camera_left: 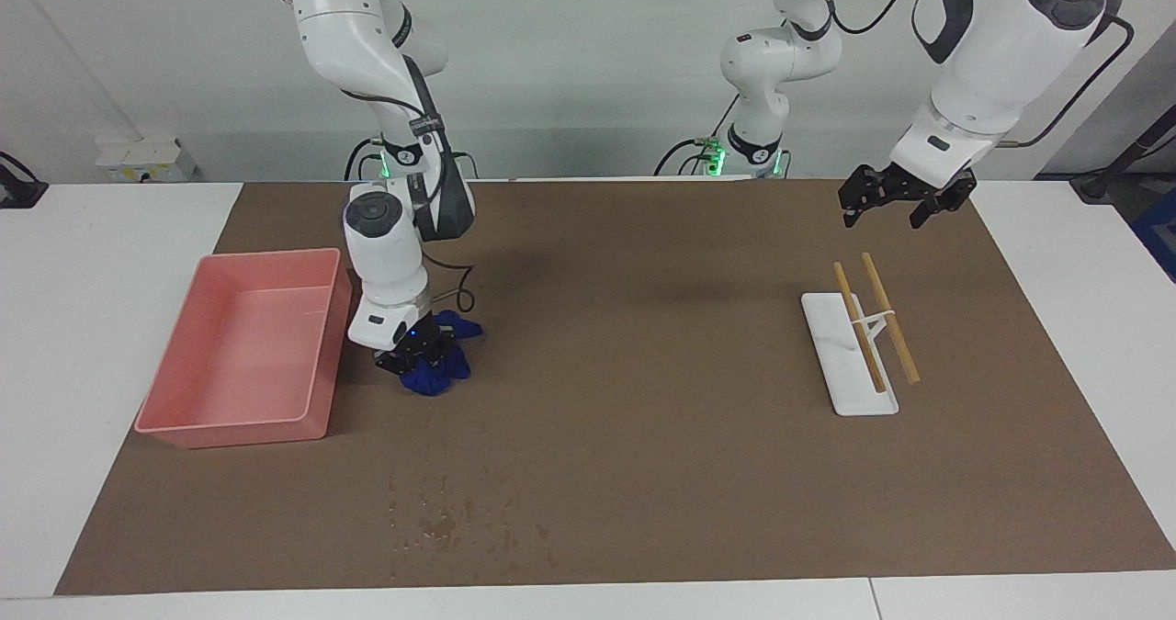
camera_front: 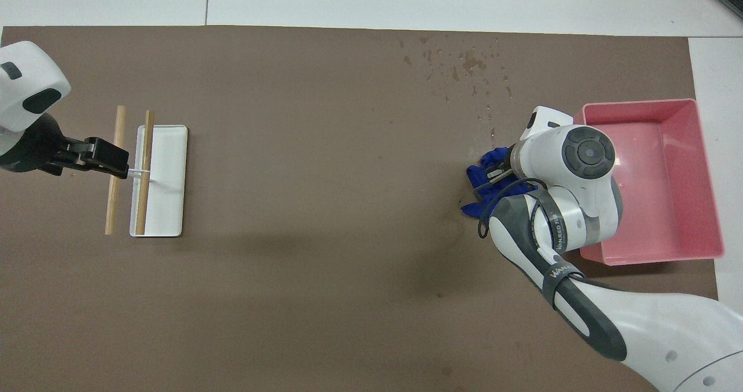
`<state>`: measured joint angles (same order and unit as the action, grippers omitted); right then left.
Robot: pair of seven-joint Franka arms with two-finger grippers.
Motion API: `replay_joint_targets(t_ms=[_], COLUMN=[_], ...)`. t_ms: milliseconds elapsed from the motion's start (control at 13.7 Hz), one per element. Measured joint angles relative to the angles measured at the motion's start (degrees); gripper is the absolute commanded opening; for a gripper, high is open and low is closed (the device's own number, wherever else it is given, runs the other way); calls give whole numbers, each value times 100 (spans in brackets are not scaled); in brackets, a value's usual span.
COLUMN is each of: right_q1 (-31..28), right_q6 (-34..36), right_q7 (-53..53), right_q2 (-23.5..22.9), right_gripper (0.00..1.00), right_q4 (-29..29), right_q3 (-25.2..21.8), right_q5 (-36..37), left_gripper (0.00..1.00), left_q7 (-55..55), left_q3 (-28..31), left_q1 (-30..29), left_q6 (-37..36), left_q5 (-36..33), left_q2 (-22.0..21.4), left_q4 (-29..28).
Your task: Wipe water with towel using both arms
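Observation:
The blue towel (camera_left: pixel 439 374) (camera_front: pixel 480 175) lies bunched on the brown mat beside the pink bin. My right gripper (camera_left: pixel 413 355) (camera_front: pixel 499 169) points straight down onto it and is shut on the cloth, pressing it to the mat. The right arm's wrist hides part of the cloth from above. Water (camera_left: pixel 459 521) (camera_front: pixel 467 65) shows as scattered dark drops on the mat, farther from the robots than the towel. My left gripper (camera_left: pixel 896 202) (camera_front: pixel 107 159) hangs open and holds nothing, up in the air over the mat by the wooden sticks.
A pink bin (camera_left: pixel 230 432) (camera_front: pixel 650 258) stands at the right arm's end of the mat, close to the towel. A white tray (camera_left: pixel 845 367) (camera_front: pixel 168 206) with two wooden sticks (camera_left: pixel 864 335) (camera_front: pixel 141 200) across it lies at the left arm's end.

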<state>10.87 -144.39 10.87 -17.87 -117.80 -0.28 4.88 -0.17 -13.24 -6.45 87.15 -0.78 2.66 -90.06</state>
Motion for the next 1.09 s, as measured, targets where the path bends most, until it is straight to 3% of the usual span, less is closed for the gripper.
replay_joint_targets(t_ms=[365,803,1095], right_q1=[-25,-161,-293], right_q6=[131,1428,2171], right_q7=[-15,-133,-329], right_q2=[-6,12,79], right_gripper=[0,0,0], right_q4=[8,267,268], right_q3=[6,29,17], right_q5=[-4,-391,-867], left_gripper=[100,100,100], left_q7=[0,1,86], left_q3=[-2,24,1072], left_q1=[0,33,870], left_q6=[-3,6,-4], left_q5=[0,33,259], left_q2=[0,0,-92], left_q4=[0,0,11])
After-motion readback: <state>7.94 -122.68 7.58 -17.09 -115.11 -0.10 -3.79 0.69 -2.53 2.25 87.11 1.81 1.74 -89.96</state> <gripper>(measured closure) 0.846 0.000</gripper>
